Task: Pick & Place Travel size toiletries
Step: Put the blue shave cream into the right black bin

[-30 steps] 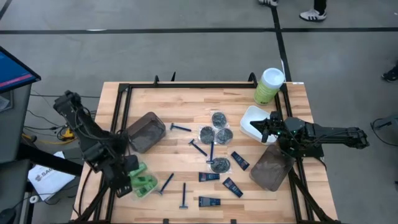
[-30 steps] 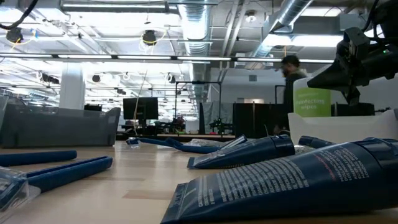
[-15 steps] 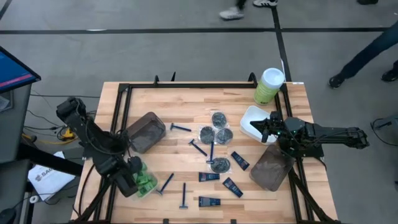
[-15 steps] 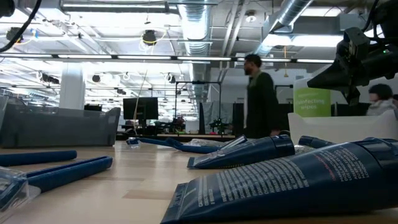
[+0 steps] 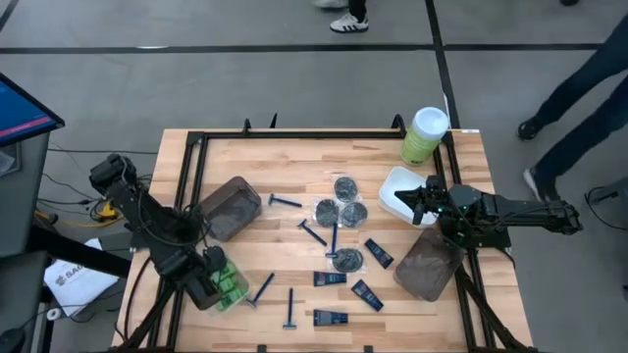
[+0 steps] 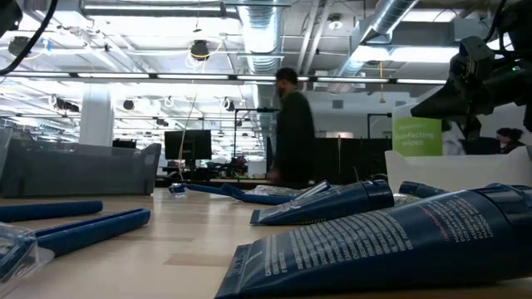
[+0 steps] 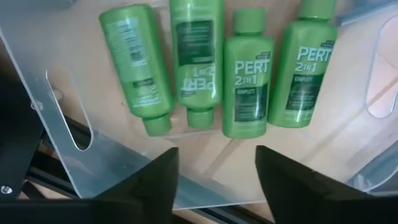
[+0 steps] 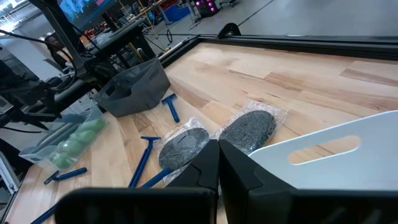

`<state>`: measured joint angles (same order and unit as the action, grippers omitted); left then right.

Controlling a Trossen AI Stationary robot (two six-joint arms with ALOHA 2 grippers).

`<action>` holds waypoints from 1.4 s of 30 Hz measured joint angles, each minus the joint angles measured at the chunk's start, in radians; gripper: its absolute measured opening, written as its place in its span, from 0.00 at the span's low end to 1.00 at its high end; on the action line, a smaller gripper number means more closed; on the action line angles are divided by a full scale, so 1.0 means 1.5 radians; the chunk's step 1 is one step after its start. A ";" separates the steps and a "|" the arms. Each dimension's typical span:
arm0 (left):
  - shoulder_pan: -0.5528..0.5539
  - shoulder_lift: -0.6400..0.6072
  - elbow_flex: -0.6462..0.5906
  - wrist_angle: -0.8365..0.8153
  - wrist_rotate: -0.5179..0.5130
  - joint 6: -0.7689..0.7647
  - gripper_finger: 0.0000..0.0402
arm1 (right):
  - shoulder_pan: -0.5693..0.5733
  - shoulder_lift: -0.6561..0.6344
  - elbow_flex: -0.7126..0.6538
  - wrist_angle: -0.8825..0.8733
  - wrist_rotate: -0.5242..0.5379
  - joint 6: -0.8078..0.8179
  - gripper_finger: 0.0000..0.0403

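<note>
Several bright green mini bottles (image 7: pixel 217 68) lie side by side in a clear tub (image 5: pixel 231 286) at the table's near left corner. My left gripper (image 7: pixel 216 180) (image 5: pixel 204 282) hangs open just above that tub, and its fingers stand short of the bottles' caps. Blue-handled razors (image 5: pixel 313 233), dark round pads (image 5: pixel 345 186) and dark-blue tubes (image 5: pixel 330 278) lie scattered on the wood at mid-table. My right gripper (image 8: pixel 217 169) (image 5: pixel 422 201) is shut and holds nothing, hovering over the near rim of a white tub (image 5: pixel 400 188).
Two smoky tubs lie flat on the table, one left of centre (image 5: pixel 231 206) and one near the right edge (image 5: pixel 429 263). A pale-green canister (image 5: pixel 425 134) stands at the far right corner. A black frame (image 5: pixel 294 134) rims the table. People walk past beyond the far edge.
My left gripper has sunk lower over the clear tub and now covers more of the green bottles in the high view. The right arm has kept still. People have walked across the room behind the table.
</note>
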<state>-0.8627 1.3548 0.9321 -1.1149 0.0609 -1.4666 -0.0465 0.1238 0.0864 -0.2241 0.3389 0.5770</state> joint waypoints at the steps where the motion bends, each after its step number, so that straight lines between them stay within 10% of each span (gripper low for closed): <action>1: 0.005 0.000 0.000 0.002 0.006 0.000 0.57 | 0.000 0.000 0.000 0.000 0.000 0.000 0.00; 7: 0.052 -0.031 0.035 0.008 -0.025 -0.001 0.64 | 0.000 0.001 0.016 -0.013 0.000 -0.003 0.09; 12: 0.075 -0.100 0.075 0.015 -0.207 0.019 0.61 | 0.006 0.000 0.084 -0.004 0.001 -0.092 0.26; 22: 0.078 -0.275 0.081 0.017 -0.568 0.134 0.28 | 0.011 0.169 0.260 -0.016 0.006 -0.198 0.42; 27: 0.078 -0.334 0.081 0.017 -0.615 0.221 0.03 | 0.012 0.359 0.389 -0.129 0.004 -0.132 0.39; 42: 0.071 -0.493 0.079 -0.020 -0.683 0.329 0.00 | 0.042 0.808 0.585 -0.322 -0.145 -0.047 0.37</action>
<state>-0.7558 0.6154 1.0512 -1.1454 -0.9634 -0.9725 0.0168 1.3356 0.9635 -0.7071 0.1209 0.5059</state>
